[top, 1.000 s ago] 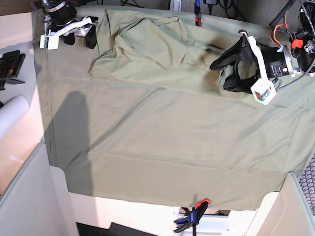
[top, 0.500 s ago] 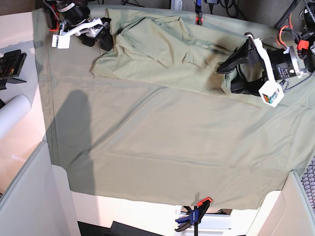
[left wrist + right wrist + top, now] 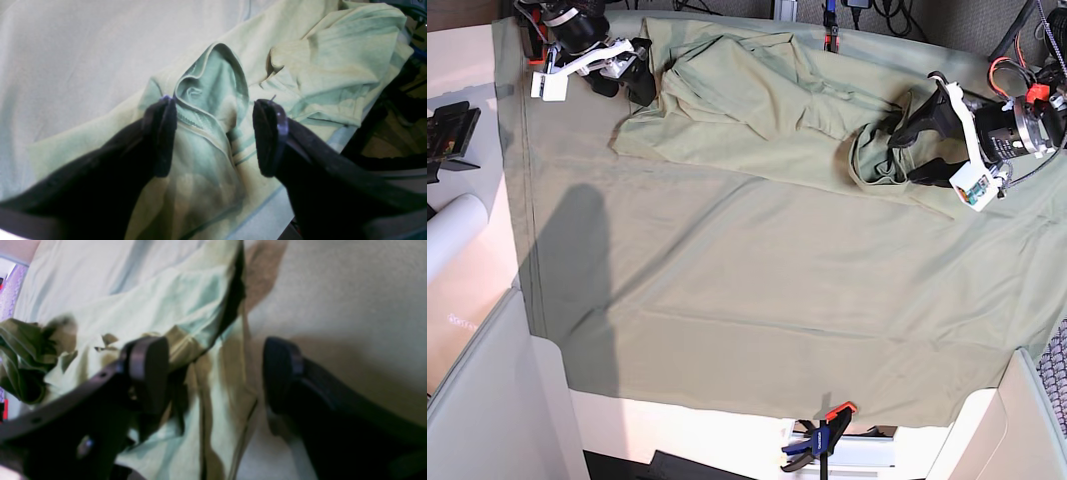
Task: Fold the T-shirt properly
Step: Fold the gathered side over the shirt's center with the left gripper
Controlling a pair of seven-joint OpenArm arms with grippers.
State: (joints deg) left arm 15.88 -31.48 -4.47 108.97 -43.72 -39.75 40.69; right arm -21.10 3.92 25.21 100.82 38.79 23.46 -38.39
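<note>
The T-shirt (image 3: 757,105) lies crumpled along the back of the table, pale yellow-green on the greyer sheet. My left gripper (image 3: 905,152) stands open at its right end. In the left wrist view the ribbed neck (image 3: 213,83) sits bunched between the two black fingers of that gripper (image 3: 217,133), and neither one pinches it. My right gripper (image 3: 632,85) is open at the shirt's back left corner. The right wrist view shows that gripper (image 3: 213,373) straddling a folded edge of the T-shirt (image 3: 186,306).
A grey-green sheet (image 3: 757,300) with a stitched hem covers the table. A clamp (image 3: 822,435) grips the front edge. To the left, off the sheet, lie a white roll (image 3: 452,235) and a black object (image 3: 447,130). Cables and arm hardware crowd the back right corner.
My right gripper moved rightward to the shirt's left corner. My left gripper drew back to the right, and the bunched neck now shows between its open fingers.
</note>
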